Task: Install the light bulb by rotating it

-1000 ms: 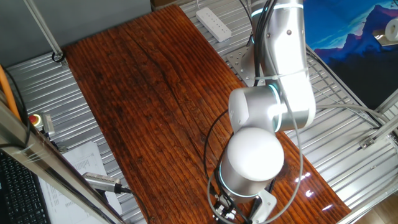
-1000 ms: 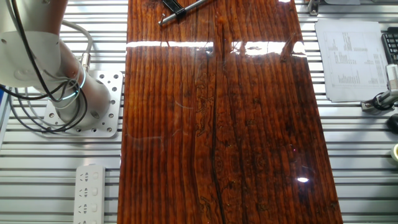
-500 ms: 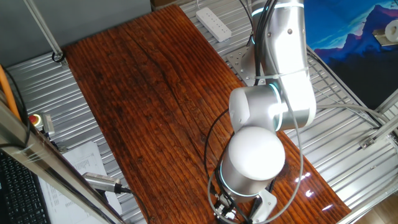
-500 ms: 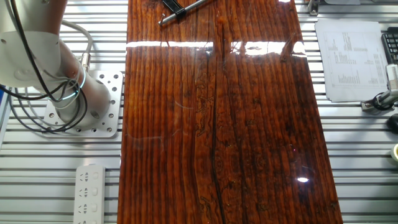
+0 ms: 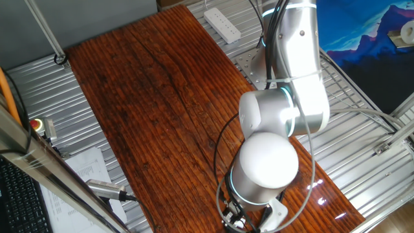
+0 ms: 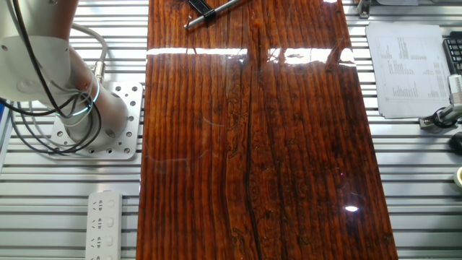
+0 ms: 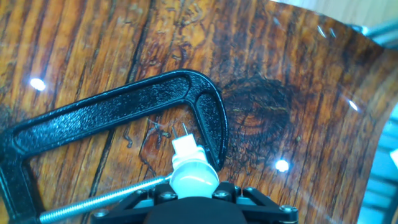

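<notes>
In the hand view the light bulb (image 7: pixel 194 176) shows as a small white dome with a short pale base (image 7: pixel 185 148) pointing away from the camera. My gripper (image 7: pixel 194 190) holds it at the bottom edge, black fingers (image 7: pixel 155 196) tight on both sides of the dome. The bulb's base hangs over the wood just inside the curved end of a black C-clamp (image 7: pixel 124 99), beside the clamp's threaded rod (image 7: pixel 106 198). In one fixed view the gripper (image 5: pixel 240 219) sits at the bottom edge, mostly hidden under the arm's white joint cap (image 5: pixel 266 162).
The wooden board (image 5: pixel 149 97) is ringed by metal slats. A white power strip (image 5: pixel 222 24) lies beyond it near the arm base (image 6: pixel 94 119). A printed sheet (image 6: pixel 404 68) and a metal handle (image 5: pixel 107 189) lie off the board. The clamp's end (image 6: pixel 209 9) pokes in at the top.
The arm's lower joints have shifted very slightly to the right in one fixed view. Nothing else has visibly moved.
</notes>
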Controlling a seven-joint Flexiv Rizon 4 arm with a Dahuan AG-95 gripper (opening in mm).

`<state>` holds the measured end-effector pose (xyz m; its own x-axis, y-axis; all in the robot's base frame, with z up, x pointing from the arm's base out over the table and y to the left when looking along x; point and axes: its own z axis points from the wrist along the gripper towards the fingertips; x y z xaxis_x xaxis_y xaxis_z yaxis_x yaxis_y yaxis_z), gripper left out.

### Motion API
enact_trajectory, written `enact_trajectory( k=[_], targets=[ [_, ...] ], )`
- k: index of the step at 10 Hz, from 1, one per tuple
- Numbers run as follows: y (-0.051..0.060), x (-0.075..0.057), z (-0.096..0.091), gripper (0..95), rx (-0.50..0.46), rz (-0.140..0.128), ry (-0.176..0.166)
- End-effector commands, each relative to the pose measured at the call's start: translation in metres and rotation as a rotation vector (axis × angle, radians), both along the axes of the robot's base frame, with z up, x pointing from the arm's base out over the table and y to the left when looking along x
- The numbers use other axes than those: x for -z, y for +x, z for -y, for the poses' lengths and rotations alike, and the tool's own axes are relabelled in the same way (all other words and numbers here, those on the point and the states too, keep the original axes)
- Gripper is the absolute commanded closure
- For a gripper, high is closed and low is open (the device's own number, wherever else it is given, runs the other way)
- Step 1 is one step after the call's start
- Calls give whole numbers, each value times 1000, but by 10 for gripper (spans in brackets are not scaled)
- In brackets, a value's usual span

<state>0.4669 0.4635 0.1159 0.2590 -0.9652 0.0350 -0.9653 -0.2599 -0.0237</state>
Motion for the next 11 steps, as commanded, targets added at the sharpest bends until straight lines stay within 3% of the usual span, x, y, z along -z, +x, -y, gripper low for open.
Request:
enact_trajectory(
  k=[1,7,8,11],
  targets=[
    [2,0,0,760,117,14,5],
    [2,0,0,760,384,15,-20],
    [2,0,0,760,473,10,-20],
    [2,0,1,760,621,3,-20]
  ],
)
